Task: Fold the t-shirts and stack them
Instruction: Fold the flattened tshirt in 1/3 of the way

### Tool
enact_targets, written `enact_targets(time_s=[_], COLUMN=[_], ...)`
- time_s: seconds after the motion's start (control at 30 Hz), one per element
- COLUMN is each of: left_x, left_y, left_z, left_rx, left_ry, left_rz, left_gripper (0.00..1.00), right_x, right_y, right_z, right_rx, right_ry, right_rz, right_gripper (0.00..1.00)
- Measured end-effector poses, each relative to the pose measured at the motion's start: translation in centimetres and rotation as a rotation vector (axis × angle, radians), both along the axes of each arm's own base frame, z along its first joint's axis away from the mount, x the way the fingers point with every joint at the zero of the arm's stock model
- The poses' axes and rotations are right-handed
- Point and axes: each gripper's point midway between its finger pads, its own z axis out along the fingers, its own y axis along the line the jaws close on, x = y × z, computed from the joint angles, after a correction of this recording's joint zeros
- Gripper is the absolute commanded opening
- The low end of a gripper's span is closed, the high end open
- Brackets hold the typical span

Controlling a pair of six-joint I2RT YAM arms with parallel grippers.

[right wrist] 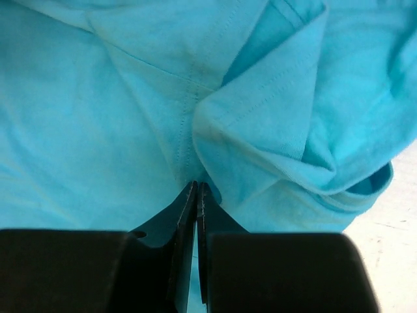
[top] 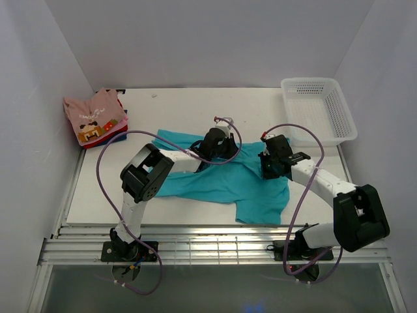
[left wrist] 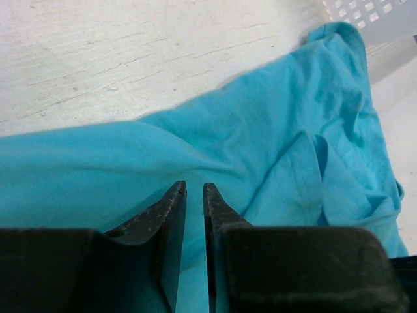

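The left gripper [left wrist: 195, 189] has its two dark fingers [left wrist: 168, 218] drawn nearly together, with only a narrow slot between them; teal cloth shows through that slot, but they are not clamped on any fabric. The right gripper [right wrist: 197, 186] has its fingers [right wrist: 184, 212] pressed almost flat against each other, their tips closed on the cloth just beside a stitched seam and a folded hem. Only the right gripper seems to hold the teal t-shirt [top: 242, 184], which lies crumpled and partly spread across the middle of the white table [top: 182, 104]. The left gripper hovers over it near the far edge of the cloth and the right gripper holds it at the cloth's right side. One part of the shirt trails toward the near edge of the table. At the far left corner, well apart from the teal shirt, sits a stack of folded t-shirts [top: 98, 117]. A pink one with a block graphic lies on top, with red and dark blue edges showing beneath. A white mesh basket [top: 319, 83] stands at the far right corner.
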Motion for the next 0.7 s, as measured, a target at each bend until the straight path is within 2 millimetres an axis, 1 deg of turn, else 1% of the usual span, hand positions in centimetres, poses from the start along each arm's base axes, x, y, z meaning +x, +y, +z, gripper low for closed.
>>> enact_targets(time_s=[0.07,0.1,0.13,0.3,0.37,0.47,0.57,0.7], left_x=[-0.2,-0.3,-0.5,-1.4,-1.8,-2.7,-4.0,-5.2], left_y=[-0.2,-0.3,-0.4,-1.1,-1.4,-2.3,-3.4,-4.5], left_z=[0.5,0.7,0.7,0.8,0.8,0.8,0.8,0.9], left_rx=[-0.005,-0.006,-0.006,-0.003,-0.002,0.000,0.003,0.008], left_ry=[-0.008,-0.011,-0.013,-0.015,-0.016,-0.018,-0.024,-0.034], left_rz=[-0.004,-0.006,-0.008,-0.028,-0.036,-0.060,-0.092,-0.114], left_gripper=[0.28,0.28,0.27,0.27,0.27,0.27,0.27,0.27], right_x=[-0.6,-1.0,-1.3,-1.6,-1.4,-0.9,-0.4,0.4], right_y=[0.4,0.6,0.8,1.0,1.0,0.9,0.7,0.5], right_z=[0.4,0.7,1.0,2.4,3.0,3.7,3.4,2.2], right_rx=[0.010,0.017,0.021,0.029,0.033,0.037,0.015,-0.024], right_ry=[-0.005,-0.007,-0.011,-0.054,-0.080,-0.119,-0.119,-0.107], right_rz=[0.002,0.002,0.002,-0.005,-0.007,-0.020,-0.029,-0.034], right_gripper=[0.09,0.13,0.24,0.41,0.43,0.43,0.43,0.43])
